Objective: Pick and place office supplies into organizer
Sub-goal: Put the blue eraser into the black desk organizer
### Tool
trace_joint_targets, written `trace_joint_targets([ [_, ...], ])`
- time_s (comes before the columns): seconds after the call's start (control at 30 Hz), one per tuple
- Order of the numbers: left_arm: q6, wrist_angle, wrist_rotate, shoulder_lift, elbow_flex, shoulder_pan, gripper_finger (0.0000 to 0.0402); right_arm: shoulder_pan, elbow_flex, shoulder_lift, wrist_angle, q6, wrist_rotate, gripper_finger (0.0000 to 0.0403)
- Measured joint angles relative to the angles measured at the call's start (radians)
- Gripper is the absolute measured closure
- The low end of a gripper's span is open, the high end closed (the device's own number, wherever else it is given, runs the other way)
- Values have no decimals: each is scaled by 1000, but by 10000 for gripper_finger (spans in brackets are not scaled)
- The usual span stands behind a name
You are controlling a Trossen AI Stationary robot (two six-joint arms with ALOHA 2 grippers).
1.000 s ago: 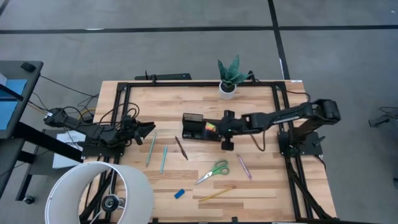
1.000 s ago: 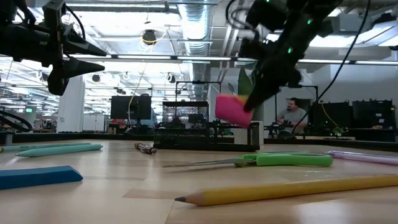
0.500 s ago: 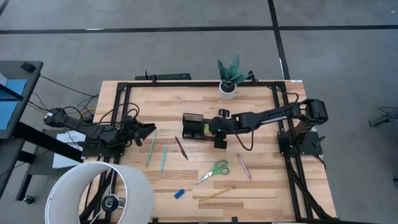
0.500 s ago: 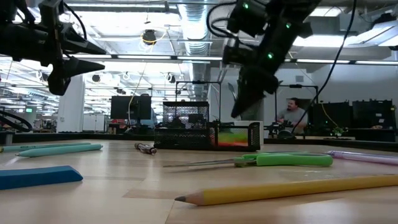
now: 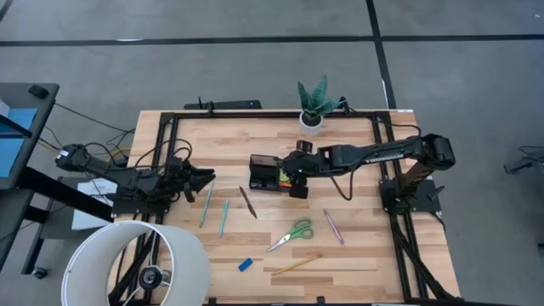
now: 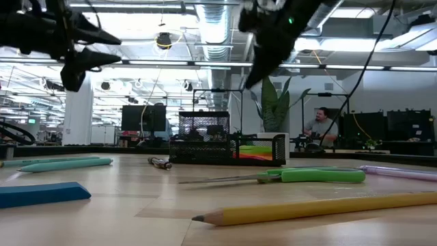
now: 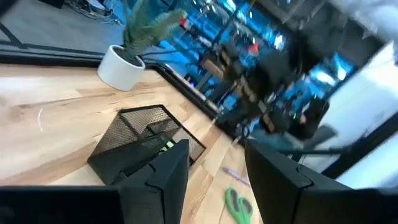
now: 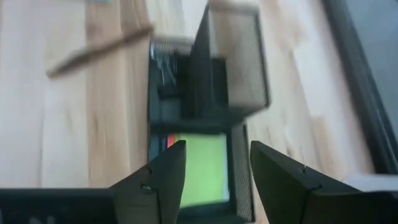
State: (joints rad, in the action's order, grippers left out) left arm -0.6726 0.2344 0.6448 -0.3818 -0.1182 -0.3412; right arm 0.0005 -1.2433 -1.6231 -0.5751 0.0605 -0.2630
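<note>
So the right tool [image 5: 290, 174] is hanging over the organizer [image 5: 271, 172] near the middle of the desk [image 5: 357, 246], and its fingers [image 8: 163, 177] are spread apart with nothing between them. Looking past them in the right wrist view, the lime-green sticky-note pad [image 8: 203, 168] sits inside the organizer's end compartment, with a bit of pink and orange at its edge. In the low view you can see the same bright pad [image 6: 256, 152] through the mesh wall.

Left tool [image 5: 206, 177] is off at the left side of the desk, lifted up, fingers [image 7: 166, 173] apart and empty.

Everything else is loose on the wood: two teal pens [image 5: 215, 208] lying side by side left of the organizer, a brown pen [image 5: 247, 201] just in front of it, green-handled scissors [image 5: 291, 234] closer to the front, a pink pen [image 5: 333, 227] to their right, a yellow pencil [image 5: 295, 264] and a small blue eraser [image 5: 245, 264] near the front edge. Potted plant [image 5: 313, 104] stands at the back.
</note>
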Motion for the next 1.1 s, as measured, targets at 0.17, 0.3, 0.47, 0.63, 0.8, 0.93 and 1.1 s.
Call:
trace_joint_targets([
  [0.17, 132, -5, -68, -171, -99, 0, 253, -1, -103, 3, -5, 0, 26, 238],
  [0.3, 155, -11, -84, -306, -170, 0, 253, -1, -164, 3, 13, -1, 240, 246],
  [0.47, 163, -71, 59, -381, -223, 0, 253, 31, -114, 1, 182, 65, 621, 260],
  [0.63, 303, -104, 187, -356, -228, 1, 253, 69, 20, -16, 549, 138, 742, 278],
  [0.8, 317, -144, 202, -299, -228, 27, 253, 44, 92, -76, 841, 198, 732, 284],
  [0.93, 312, -165, 191, -256, -230, 45, 253, 51, 97, -166, 904, 162, 788, 280],
  [1.1, 287, -197, 177, -220, -230, 49, 253, 109, 77, -281, 991, 157, 841, 267],
])
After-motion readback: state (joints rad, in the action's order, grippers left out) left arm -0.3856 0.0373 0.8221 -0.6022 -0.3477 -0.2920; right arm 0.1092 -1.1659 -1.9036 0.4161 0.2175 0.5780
